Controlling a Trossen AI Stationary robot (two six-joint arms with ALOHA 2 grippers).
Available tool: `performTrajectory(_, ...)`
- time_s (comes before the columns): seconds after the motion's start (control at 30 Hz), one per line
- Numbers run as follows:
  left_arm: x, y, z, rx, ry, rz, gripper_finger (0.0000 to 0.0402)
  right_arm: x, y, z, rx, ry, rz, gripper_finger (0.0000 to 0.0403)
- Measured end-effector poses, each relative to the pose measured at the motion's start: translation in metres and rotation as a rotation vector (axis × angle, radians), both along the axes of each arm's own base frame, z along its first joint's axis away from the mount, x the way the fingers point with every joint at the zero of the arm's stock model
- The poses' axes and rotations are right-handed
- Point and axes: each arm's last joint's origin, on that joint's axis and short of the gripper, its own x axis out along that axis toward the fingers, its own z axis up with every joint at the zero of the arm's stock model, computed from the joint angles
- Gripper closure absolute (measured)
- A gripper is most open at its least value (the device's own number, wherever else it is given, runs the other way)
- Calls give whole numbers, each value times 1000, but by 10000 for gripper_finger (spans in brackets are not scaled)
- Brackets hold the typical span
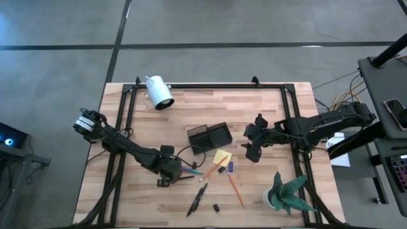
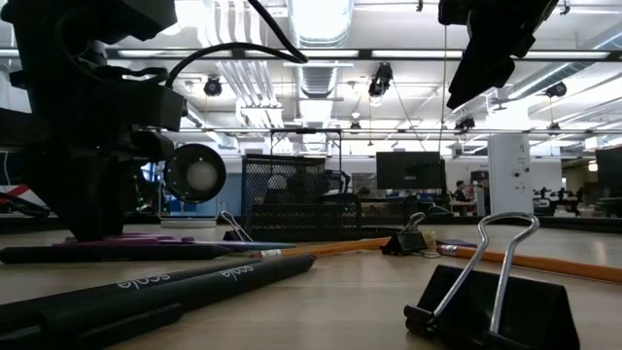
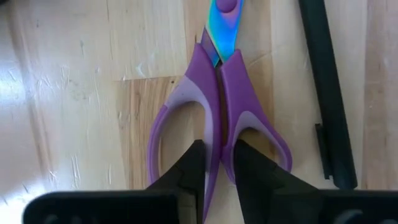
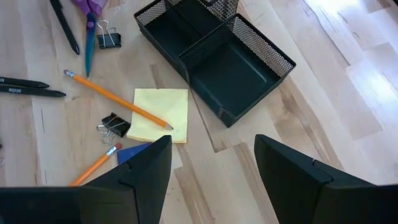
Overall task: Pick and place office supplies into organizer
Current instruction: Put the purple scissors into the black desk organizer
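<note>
Purple-handled scissors (image 3: pixel 217 81) lie flat on the wooden table, blades pointing past the black mesh organizer (image 1: pixel 208 137). My left gripper (image 3: pixel 219 149) points down onto their handles and is shut on them; the high view shows it left of the scissors (image 1: pixel 191 170). Right of the organizer my right gripper (image 1: pixel 254 149) hangs open above the table, touching nothing. A yellow sticky-note pad (image 4: pixel 161 112), two orange pencils (image 4: pixel 118 99), black pens (image 1: pixel 197 198) and binder clips (image 4: pixel 112 124) lie loose on the wood. My left gripper comes from above, pointing down. One finger (image 3: pixel 193 168) stands in each handle loop, and the two inner bars (image 3: pixel 219 127) where the handles meet are pinched between them. The scissors lie flat on the table, closed.
A black pen (image 3: pixel 326 93) lies close beside the scissors. A white cylindrical container is at the far left and a green plant (image 1: pixel 286 194) at the near right. A black frame rail (image 1: pixel 210 86) runs along the table's far edge. A small blue piece (image 4: pixel 134 152) lies by the pad.
</note>
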Motion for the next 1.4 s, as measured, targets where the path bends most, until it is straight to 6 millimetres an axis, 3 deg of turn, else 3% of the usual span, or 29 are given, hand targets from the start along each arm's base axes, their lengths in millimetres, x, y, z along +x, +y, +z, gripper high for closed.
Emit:
performTrajectory(0.13,-2,1,3,16,14,-1,360,0,0,0,0,0,0,181)
performTrajectory(0.33,-11,8,31,115,43,11,360,0,-1,0,-31,-5,-17,181)
performTrajectory(0.57,-16,13,85,251,111,-19,363,0,-3,1,-113,-15,-44,181)
performTrajectory(0.83,-19,19,167,453,148,-102,363,-2,-8,5,-240,-42,-110,181)
performTrajectory(0.97,-13,24,195,486,64,-132,363,-6,-10,10,-290,-72,-151,181)
performTrajectory(1.1,-4,37,200,618,64,-155,364,-10,-12,15,-295,-100,-170,181)
performTrajectory(1.4,18,79,178,794,259,-178,364,-18,-14,24,-260,-168,-228,181)
